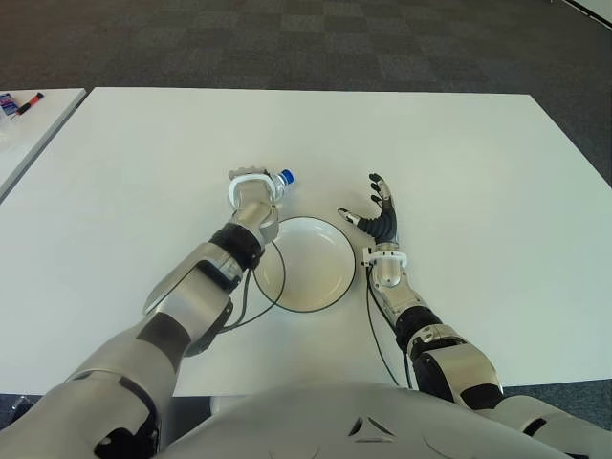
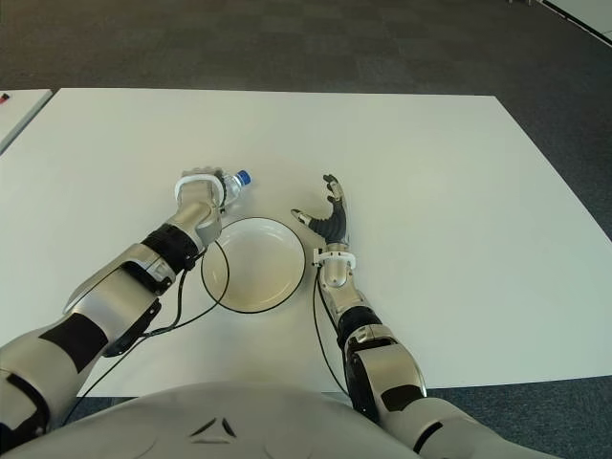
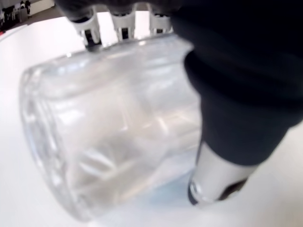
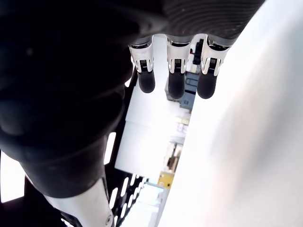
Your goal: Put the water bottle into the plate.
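A wide white bench (image 1: 459,153) stood on a dark carpet (image 1: 287,38) with a checked pattern. A second white table (image 1: 29,124) stood just beside it, at the left.

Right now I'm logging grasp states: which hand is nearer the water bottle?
Left. The left hand is open around the water bottle just beyond the plate; the right hand hovers open on the plate's other side.

Bare white table (image 1: 459,153) lies open around the round white plate (image 1: 306,260); the open right hand (image 1: 381,215) stands just beside its right rim.
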Robot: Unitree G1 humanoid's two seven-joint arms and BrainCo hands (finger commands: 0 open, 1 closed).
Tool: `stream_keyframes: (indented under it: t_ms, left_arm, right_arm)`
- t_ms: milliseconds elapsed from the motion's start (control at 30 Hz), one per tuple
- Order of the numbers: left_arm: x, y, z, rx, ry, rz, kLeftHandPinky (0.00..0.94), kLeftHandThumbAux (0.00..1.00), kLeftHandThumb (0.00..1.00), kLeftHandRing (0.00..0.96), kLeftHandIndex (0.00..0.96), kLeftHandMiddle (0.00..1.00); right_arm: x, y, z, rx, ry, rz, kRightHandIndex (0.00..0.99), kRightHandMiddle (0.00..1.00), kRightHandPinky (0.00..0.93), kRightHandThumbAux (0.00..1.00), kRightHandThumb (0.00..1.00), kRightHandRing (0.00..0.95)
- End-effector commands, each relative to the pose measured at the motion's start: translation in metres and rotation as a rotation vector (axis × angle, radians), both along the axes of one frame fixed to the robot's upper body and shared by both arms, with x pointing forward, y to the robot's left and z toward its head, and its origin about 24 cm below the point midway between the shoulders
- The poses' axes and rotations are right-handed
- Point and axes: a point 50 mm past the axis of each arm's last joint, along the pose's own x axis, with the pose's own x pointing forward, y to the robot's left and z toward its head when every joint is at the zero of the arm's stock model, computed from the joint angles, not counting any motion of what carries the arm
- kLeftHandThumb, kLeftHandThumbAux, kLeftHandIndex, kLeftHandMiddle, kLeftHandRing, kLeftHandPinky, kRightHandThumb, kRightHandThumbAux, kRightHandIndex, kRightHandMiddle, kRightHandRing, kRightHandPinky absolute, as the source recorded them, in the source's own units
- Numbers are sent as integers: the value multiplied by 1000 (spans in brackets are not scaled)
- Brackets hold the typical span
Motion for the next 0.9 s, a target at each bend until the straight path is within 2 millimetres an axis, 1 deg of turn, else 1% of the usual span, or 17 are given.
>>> stream_keyframes:
  t_ms: [33, 300, 900]
  left_arm:
    - [1, 2, -1, 15, 29, 1, 75, 925, 0, 13, 5, 18]
    - [2, 0, 1, 26, 11, 11, 77, 915, 0, 22, 7, 24]
    - [1, -3, 5, -10, -25, 7, 84, 917, 0, 28, 20, 31]
  right_arm:
    - [-16, -5, -22, -1, 117, -27, 132, 99, 153, 915, 0, 105]
    - [-16, -6, -22, 16, 112, -30, 138, 100, 156, 928, 0, 104]
    - [-16, -7, -22, 13, 108, -43, 154, 119, 174, 948, 0, 121]
